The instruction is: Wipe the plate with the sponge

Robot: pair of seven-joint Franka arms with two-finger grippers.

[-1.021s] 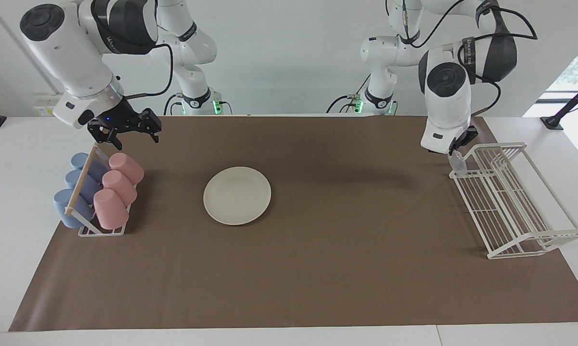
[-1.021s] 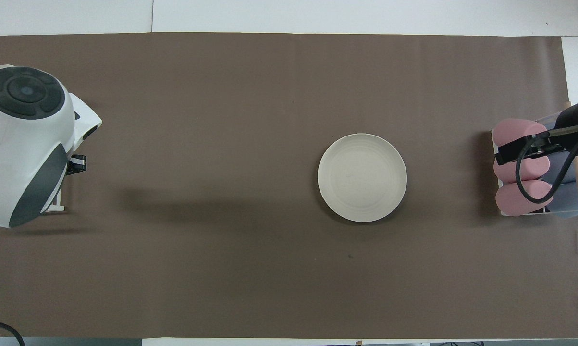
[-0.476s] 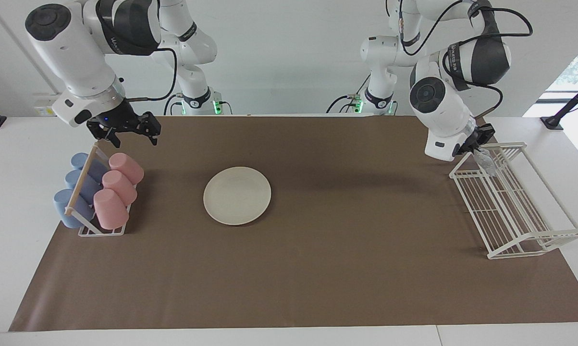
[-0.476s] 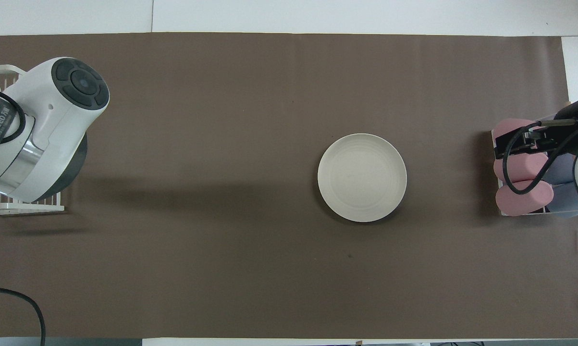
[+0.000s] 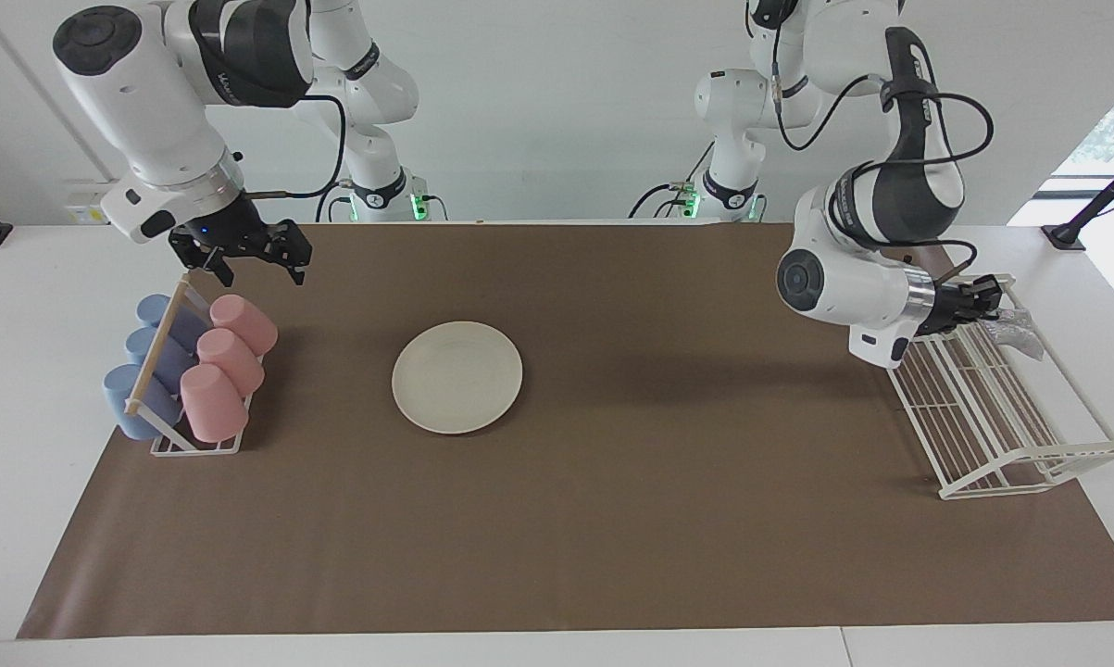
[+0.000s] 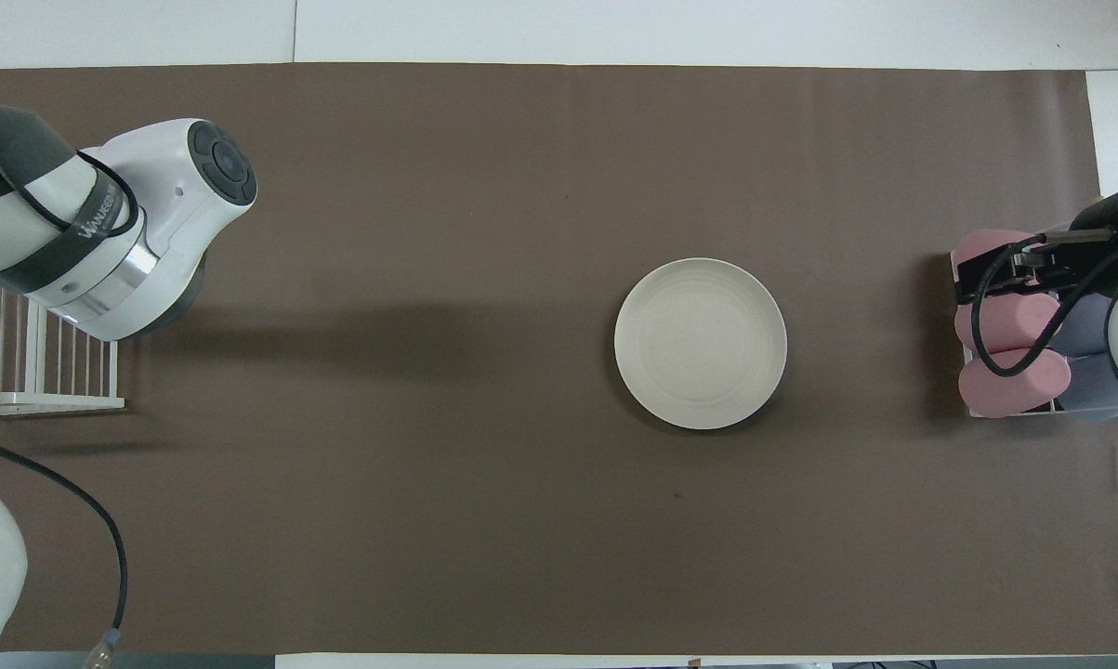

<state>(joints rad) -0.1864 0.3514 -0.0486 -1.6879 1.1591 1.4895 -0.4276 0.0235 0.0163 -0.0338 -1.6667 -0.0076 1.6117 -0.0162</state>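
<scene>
The cream-white plate (image 5: 456, 376) lies flat on the brown mat, somewhat toward the right arm's end; it also shows in the overhead view (image 6: 700, 343). My left gripper (image 5: 985, 303) points sideways over the white wire rack (image 5: 1001, 417) and is shut on the silvery-grey sponge (image 5: 1016, 326), which hangs at its tips above the rack's wires. In the overhead view the left arm's own body hides this gripper and the sponge. My right gripper (image 5: 256, 262) is open and empty, up over the cup rack's end nearer to the robots; it also shows in the overhead view (image 6: 986, 276).
A cup rack with pink cups (image 5: 219, 371) and blue cups (image 5: 144, 366) lying on it stands at the right arm's end of the table. The white wire rack (image 6: 38, 372) stands at the left arm's end. The brown mat (image 5: 612, 519) covers most of the table.
My left arm has swung its wrist round and carried the sponge from the rack's near corner to over the rack's inside. My right gripper has barely moved.
</scene>
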